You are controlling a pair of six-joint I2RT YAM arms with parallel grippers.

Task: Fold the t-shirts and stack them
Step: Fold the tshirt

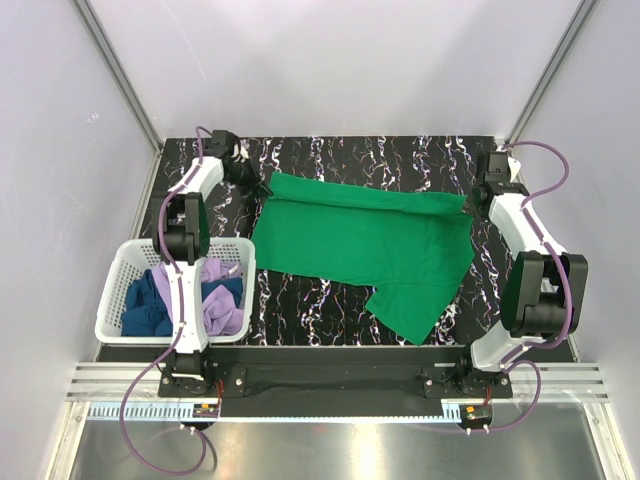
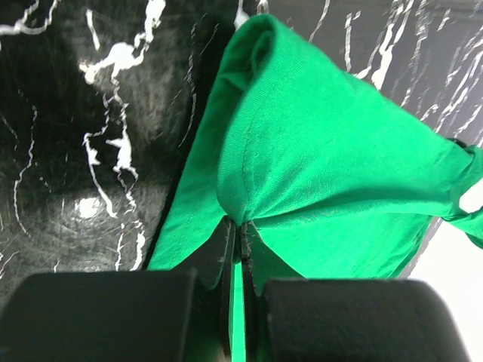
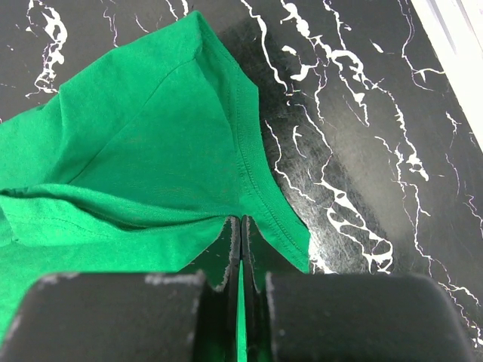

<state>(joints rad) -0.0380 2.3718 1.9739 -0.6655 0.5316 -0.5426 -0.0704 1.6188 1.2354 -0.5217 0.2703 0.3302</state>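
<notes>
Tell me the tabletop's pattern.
Black with white marble-like veining; the tabletop shows best in the right wrist view.

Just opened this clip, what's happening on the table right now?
Both arms are working on the bright green cloth t-shirt, spread across the black marbled table. The left gripper is shut on its far left corner, the right gripper on its far right corner, and the far edge looks doubled over, so a fold seems under way. The lilac t-shirt and dark blue t-shirt lie crumpled in the white plastic lattice basket at the left, not yet folded.
</notes>
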